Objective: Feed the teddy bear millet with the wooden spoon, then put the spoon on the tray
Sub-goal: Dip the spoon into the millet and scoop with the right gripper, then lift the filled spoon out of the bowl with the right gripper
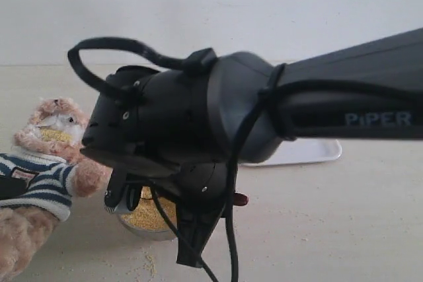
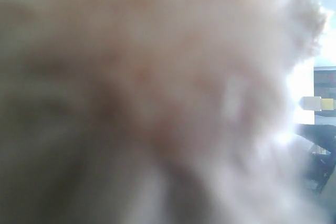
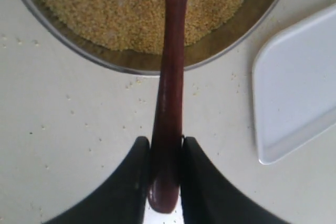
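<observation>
The right gripper (image 3: 166, 144) has its two black fingers (image 3: 137, 174) squeezed tight on the thin end of the small, shiny, dark red-brown wooden spoon (image 3: 170, 77). Holding it so far back lets the scoop end reach the food with the fingers out of it. The handle crosses the rim of the round shiny metal bowl (image 3: 58, 38), which is full of fine yellow millet (image 3: 121, 9). The scoop end runs off the edge of the right wrist view. I cannot tell if it is in the grains.

The bowl sits near the middle of the pale table (image 3: 63, 129). It is just right of the fuzzy tan teddy bear in its blue-and-white striped shirt (image 1: 56, 130), so the trip to the bear's mouth looks short. The flat white tray with rounded corners (image 3: 299, 87) lies to the right and farther back, handy for putting the spoon down.

In the exterior view the big black arm (image 1: 317, 110) hides the gripper and most of the bowl. But only this view shows the bear, leaning at the left with yellow grains on its white muzzle. It also shows loose grains spilled on the near side of the bowl.

The left wrist view shows mostly blurry pinkish fur, very close up. The left gripper does not show, so I cannot tell if it is open or shut.
</observation>
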You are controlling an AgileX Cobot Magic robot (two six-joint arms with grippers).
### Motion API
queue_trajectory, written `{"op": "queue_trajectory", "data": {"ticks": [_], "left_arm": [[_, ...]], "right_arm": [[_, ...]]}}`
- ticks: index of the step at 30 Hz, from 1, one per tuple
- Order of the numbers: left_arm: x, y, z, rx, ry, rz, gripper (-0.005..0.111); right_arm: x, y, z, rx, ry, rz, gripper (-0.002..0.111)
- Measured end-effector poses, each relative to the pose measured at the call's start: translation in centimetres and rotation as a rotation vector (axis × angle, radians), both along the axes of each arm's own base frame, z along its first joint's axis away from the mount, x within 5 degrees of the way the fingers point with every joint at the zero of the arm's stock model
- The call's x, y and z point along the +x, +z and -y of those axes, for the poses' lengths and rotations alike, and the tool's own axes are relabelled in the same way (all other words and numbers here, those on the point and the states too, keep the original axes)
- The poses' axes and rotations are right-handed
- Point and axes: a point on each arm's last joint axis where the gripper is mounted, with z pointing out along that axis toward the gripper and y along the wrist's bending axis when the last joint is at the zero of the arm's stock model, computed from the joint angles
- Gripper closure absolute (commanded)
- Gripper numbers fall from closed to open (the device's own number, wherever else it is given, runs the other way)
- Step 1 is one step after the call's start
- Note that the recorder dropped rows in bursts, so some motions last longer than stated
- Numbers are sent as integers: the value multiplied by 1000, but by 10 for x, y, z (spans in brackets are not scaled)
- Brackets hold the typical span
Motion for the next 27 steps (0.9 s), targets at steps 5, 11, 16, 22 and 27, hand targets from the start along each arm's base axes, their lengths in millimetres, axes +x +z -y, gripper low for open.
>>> {"op": "queue_trajectory", "data": {"ticks": [5,11,16,22,27], "left_arm": [[0,0,0,0,0,0,102],[0,0,0,0,0,0,102],[0,0,0,0,0,0,102],[0,0,0,0,0,0,102],[0,0,0,0,0,0,102]], "right_arm": [[6,19,11,72,-55,-30,108],[7,28,20,160,-131,-138,108],[3,29,32,177,-158,-201,108],[-4,26,50,200,-196,-312,108],[2,26,63,226,-240,-332,108]]}}
